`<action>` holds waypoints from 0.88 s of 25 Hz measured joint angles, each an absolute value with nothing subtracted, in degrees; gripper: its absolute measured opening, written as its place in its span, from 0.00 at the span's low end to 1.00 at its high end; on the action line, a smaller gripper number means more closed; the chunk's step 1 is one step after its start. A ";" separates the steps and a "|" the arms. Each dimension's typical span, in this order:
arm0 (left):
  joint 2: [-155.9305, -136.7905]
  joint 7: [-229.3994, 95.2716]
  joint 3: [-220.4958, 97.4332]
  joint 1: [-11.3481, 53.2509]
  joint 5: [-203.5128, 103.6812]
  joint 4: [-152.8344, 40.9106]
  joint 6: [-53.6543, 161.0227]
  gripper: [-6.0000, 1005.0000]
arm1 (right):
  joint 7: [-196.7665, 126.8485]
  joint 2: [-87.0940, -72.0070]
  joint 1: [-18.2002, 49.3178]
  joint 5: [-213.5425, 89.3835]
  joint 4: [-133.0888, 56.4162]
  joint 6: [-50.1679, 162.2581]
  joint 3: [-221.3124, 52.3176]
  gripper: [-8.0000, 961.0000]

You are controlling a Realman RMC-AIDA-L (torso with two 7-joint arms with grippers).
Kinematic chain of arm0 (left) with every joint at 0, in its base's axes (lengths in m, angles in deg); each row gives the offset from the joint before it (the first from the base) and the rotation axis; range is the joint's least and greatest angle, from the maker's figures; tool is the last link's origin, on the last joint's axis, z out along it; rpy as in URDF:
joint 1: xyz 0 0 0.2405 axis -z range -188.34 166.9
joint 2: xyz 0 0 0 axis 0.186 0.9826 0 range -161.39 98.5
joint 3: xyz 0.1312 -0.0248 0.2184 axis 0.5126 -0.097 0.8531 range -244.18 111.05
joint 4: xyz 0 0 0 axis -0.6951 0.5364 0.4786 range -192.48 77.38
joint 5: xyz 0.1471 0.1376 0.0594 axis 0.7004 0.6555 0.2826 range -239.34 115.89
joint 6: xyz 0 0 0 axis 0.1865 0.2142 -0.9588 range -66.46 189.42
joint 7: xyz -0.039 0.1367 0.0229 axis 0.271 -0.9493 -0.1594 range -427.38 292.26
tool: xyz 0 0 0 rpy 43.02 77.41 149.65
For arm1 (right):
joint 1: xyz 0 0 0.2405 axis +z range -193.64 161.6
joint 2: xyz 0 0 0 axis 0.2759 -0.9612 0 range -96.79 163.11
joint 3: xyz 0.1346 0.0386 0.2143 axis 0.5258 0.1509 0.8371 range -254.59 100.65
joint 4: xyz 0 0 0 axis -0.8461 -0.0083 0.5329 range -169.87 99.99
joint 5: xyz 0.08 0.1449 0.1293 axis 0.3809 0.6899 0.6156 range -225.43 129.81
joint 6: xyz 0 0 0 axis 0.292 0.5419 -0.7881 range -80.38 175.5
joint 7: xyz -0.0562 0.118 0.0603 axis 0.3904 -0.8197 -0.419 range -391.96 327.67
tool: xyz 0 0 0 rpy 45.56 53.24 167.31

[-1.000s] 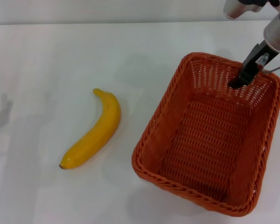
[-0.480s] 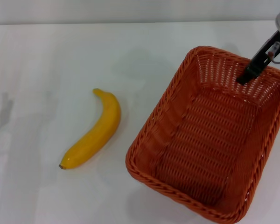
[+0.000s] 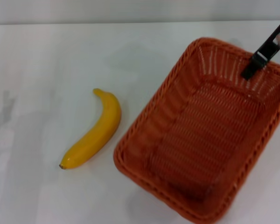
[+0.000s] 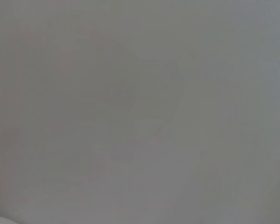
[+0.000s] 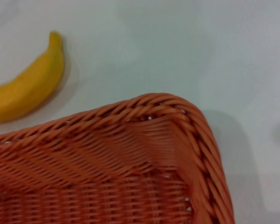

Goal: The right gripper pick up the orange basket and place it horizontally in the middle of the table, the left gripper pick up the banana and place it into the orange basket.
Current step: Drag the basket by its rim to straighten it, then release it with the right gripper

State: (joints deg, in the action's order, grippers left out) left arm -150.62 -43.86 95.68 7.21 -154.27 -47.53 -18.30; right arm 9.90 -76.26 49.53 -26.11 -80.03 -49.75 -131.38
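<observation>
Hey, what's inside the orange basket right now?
Only the right end effector, gripping the far wall of the orange basket. The woven floor that shows is bare. The banana lies outside on the table. The near wall hides a strip of floor.

An orange basket [image 3: 196, 135], woven with a braided rim, sits askew at the table's [image 3: 60, 60] right. A curved yellow banana [image 3: 93, 132] lies just beside it, apart.

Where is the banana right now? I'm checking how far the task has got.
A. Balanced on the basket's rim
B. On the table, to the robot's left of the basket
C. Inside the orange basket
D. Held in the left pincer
B: in the head view the banana lies on the white table, apart from the orange basket, with no pincer on it.
</observation>
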 joint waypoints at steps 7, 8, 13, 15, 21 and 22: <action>-150.53 -43.83 95.68 7.72 -154.38 -47.54 -18.34 0.77 | 6.56 -73.37 50.37 -26.01 -79.90 -50.69 -125.42 0.13; -150.53 -43.83 95.68 7.81 -154.42 -47.54 -18.34 0.77 | 6.01 -72.86 50.38 -26.01 -79.50 -50.70 -124.95 0.13; -150.53 -43.83 95.68 8.54 -154.60 -47.53 -18.38 0.77 | 2.32 -70.75 50.52 -25.68 -76.17 -50.19 -121.25 0.14; -150.53 -43.83 95.66 8.75 -154.65 -47.53 -18.40 0.77 | 0.62 -70.13 50.51 -25.63 -74.88 -50.20 -117.33 0.14; -150.53 -41.68 95.58 9.75 -154.74 -49.64 -18.42 0.77 | -6.26 -69.81 47.49 -22.62 -74.19 -49.35 -106.35 0.15; -150.54 -40.92 95.59 9.92 -154.70 -50.16 -18.42 0.77 | -7.06 -69.93 46.58 -21.01 -74.18 -48.94 -105.11 0.15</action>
State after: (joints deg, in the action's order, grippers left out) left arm -150.54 -40.92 95.59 9.92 -154.70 -50.16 -18.42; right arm -7.06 -69.93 46.58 -21.01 -74.18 -48.94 -105.11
